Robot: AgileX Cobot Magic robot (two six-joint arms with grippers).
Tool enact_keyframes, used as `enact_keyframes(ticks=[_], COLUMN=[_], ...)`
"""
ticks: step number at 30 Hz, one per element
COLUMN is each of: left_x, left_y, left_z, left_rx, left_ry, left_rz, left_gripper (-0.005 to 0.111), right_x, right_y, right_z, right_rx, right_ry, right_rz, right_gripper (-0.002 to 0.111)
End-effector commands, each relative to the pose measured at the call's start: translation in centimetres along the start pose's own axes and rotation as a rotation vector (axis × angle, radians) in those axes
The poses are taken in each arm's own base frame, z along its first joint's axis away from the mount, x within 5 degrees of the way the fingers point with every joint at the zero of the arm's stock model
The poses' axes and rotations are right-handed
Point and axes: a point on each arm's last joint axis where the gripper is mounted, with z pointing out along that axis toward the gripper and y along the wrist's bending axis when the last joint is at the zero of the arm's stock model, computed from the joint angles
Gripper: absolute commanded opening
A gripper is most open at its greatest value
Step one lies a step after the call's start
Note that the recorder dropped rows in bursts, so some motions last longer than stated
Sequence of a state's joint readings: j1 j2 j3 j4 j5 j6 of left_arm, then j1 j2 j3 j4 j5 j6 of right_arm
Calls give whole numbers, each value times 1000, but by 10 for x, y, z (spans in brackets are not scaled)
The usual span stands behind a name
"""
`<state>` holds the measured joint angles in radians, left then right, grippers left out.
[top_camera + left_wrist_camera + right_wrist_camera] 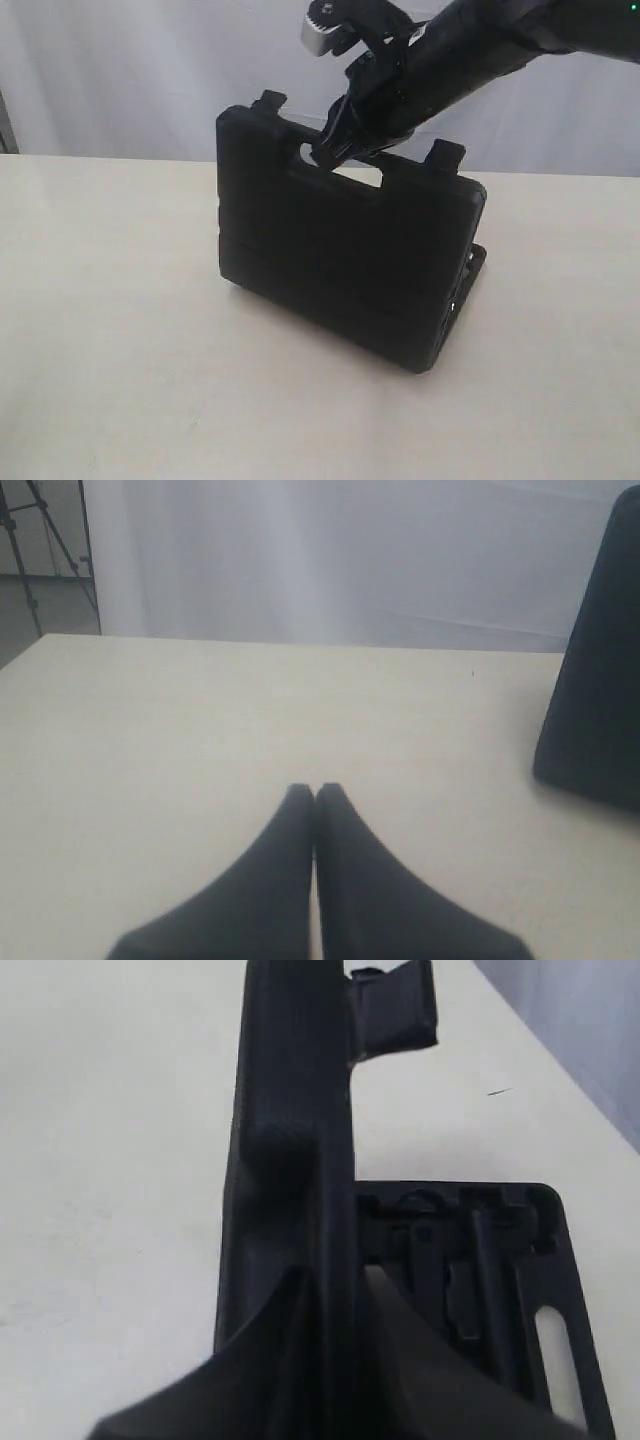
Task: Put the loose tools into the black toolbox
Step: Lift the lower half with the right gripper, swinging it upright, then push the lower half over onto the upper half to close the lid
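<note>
On the table (100, 350), right gripper (335, 150) is clamping the moulded lid of the matte black toolbox (350, 255), raised to show its insides; left gripper (315, 792) is sitting jaws-together.

My right arm (480, 50), black and jointed, slants down from the upper right of the exterior view. My right gripper (337, 1285), black and two-fingered, clamps the edge of the black plastic toolbox lid (290, 1110), one finger on each side. My left gripper (315, 792) has its black fingertips pressed together, holding nothing.

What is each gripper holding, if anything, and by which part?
The right gripper clamps the black toolbox by the handle edge of its raised lid. The left gripper is shut and empty.
</note>
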<state>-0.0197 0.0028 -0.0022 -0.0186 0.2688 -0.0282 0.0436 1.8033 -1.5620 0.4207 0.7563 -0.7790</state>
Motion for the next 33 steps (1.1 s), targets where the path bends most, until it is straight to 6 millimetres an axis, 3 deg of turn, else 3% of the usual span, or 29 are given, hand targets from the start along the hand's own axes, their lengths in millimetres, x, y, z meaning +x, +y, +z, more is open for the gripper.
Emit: enact_keyframes(ticks=[1, 8, 16, 19, 25, 33], left_x=[1, 1, 1, 1, 1, 1], left_y=[0, 0, 0, 0, 0, 0], left_z=[0, 0, 0, 0, 0, 0], left_rx=[3, 3, 3, 3, 3, 3], left_ry=[-2, -2, -2, -2, -2, -2], left_rz=[-3, -3, -3, -3, -3, -3], left_gripper=[0, 0, 0, 0, 0, 0], right_x=[26, 64, 97, 104, 106, 103], right_y=[-35, -66, -74, -76, -77, -77], right_z=[24, 69, 114, 118, 118, 115], right_rx=[-19, 23, 54, 71, 82, 89], right_ry=[57, 131, 227, 266, 279, 274], right_rz=[76, 145, 170, 177, 165, 215], right_gripper=[0, 0, 0, 12, 57, 60])
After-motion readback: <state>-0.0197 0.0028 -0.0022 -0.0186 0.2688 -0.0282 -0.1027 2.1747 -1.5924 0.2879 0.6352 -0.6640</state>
